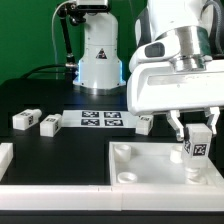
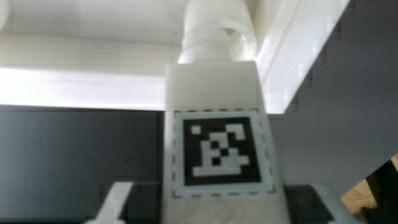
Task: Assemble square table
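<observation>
Surface: black table (image 1: 40, 145), green backdrop, with the arm's white base (image 1: 100, 55) at the far edge. The marker board (image 1: 100, 118) lies flat at mid-table. Three loose leg blocks lie near it: first block (image 1: 22, 120) and second block (image 1: 48, 124) toward the exterior view's left of the board, third block (image 1: 143, 124) just to its right. A white border bar (image 1: 6, 156) sits at the near left. The square slab (image 1: 150, 165) lies in front, rim up, corner sockets visible.

Tool: the gripper (image 1: 198, 133) is clamped on an upright tagged leg (image 1: 198, 150) (image 2: 221, 150), one finger on each side, over the slab's right part. Contact between leg and slab cannot be determined.
</observation>
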Available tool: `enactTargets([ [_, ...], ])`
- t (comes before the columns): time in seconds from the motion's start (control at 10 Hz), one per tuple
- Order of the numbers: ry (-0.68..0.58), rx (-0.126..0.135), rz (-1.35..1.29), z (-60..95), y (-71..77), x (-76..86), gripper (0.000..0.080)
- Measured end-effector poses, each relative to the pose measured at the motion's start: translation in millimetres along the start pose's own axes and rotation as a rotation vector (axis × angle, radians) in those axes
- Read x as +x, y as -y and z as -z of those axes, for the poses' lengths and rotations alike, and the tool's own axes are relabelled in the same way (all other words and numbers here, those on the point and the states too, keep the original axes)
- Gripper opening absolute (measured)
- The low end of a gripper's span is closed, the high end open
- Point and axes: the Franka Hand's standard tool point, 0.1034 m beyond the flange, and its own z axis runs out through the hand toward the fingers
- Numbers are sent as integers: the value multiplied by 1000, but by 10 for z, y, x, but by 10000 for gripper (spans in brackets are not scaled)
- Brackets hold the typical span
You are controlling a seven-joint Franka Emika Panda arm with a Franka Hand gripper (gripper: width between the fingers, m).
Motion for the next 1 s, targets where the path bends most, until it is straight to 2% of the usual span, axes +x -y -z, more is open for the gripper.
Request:
enactTargets([
  [0.4, -3, 9, 4, -37, 75, 2, 291],
  [0.8, 5, 10, 4, -73, 79, -47, 291],
  [1.0, 6, 10, 4, -73, 78, -49, 320],
])
